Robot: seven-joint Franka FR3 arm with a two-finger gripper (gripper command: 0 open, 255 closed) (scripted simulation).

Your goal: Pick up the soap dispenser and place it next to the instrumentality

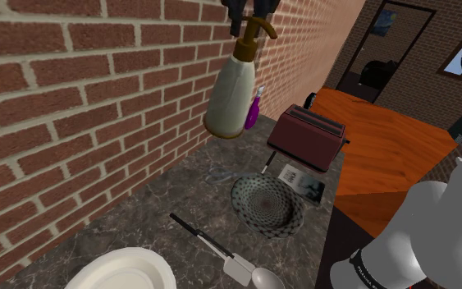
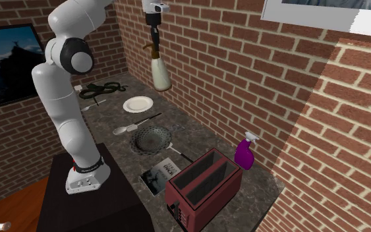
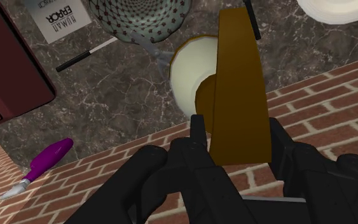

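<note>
High above the counter (image 1: 165,195), the gripper (image 1: 252,15) pinches the soap dispenser (image 1: 231,94) by its brown pump, on the shoulder view's left of the toaster (image 1: 307,136).

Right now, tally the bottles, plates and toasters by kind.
Bottles: 2, the cream soap dispenser with brown pump and the purple spray bottle
Plates: 1, the round white plate
Toasters: 1, the dark red toaster
Total: 4
</note>
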